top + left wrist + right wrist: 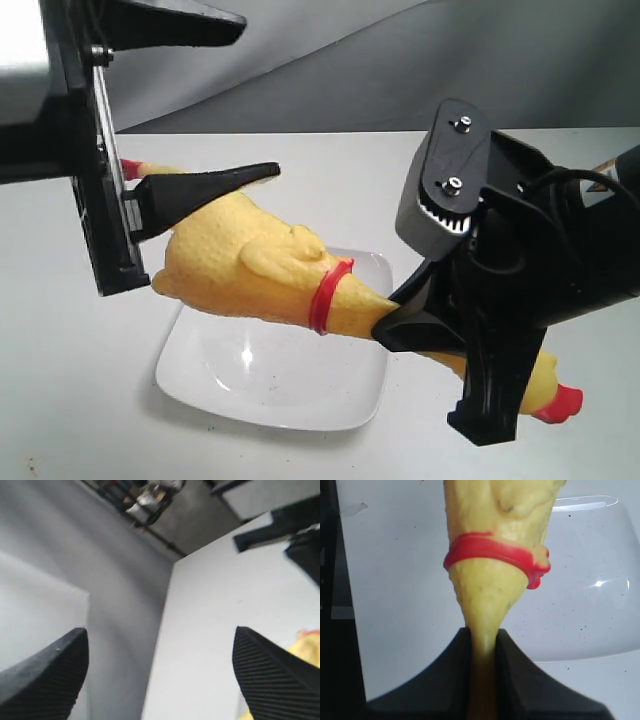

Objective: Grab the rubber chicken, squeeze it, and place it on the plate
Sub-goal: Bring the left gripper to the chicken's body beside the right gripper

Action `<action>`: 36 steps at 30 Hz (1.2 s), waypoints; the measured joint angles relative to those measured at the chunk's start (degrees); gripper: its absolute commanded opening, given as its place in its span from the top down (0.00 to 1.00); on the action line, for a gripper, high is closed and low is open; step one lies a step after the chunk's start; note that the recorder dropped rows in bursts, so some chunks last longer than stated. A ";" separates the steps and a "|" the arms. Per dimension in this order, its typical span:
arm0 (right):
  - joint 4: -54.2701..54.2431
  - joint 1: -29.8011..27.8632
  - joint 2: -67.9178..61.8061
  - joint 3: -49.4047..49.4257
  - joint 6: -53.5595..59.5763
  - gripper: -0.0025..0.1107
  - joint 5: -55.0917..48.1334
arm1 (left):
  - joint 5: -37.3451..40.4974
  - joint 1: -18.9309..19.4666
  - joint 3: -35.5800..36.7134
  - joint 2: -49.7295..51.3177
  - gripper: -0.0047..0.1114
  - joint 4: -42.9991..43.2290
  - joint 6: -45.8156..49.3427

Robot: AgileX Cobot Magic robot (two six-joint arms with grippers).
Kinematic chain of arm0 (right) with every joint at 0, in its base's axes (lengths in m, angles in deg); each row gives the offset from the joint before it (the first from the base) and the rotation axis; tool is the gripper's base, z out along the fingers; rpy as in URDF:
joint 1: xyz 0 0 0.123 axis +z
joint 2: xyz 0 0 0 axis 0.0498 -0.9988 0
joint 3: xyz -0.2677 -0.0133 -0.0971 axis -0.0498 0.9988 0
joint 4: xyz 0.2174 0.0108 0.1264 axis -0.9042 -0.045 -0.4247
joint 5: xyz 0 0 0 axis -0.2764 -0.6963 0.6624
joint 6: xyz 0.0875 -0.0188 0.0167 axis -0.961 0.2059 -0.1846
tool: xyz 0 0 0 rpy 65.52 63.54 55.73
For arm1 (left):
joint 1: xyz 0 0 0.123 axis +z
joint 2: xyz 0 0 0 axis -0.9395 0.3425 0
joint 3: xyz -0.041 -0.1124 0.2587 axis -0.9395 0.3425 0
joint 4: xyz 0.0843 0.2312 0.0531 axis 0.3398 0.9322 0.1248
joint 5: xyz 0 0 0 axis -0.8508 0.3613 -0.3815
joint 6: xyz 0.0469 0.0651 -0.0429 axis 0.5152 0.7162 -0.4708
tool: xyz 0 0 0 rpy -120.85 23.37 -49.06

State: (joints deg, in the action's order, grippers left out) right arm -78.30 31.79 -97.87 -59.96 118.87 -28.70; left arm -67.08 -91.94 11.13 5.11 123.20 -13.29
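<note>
Right wrist view: our right tool (482, 637) clenches the rubber chicken (492, 535) thin at the neck, squeezing, plate (590, 630) just beyond the tool; left tool (159, 640) released.

The rubber chicken (250, 265) looks matt and pebbly, the plate (270, 385) glossy and smooth, the table (80, 400) matt.
</note>
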 measured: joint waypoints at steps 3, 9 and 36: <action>0.00 0.00 0.00 0.00 0.13 0.98 0.00 | 24.69 -9.45 5.71 -5.80 0.32 0.22 8.57; 0.00 0.00 0.00 0.00 0.13 0.98 0.00 | 46.10 -22.83 9.16 -8.82 0.42 -8.93 21.31; -1.34 0.00 0.00 0.00 0.13 0.98 0.12 | 90.33 -27.62 -18.45 15.69 0.23 -75.61 80.84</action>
State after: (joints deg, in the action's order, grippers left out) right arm -79.64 31.79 -97.87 -59.96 119.00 -28.58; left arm 23.25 -119.56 -7.33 20.80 47.58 67.55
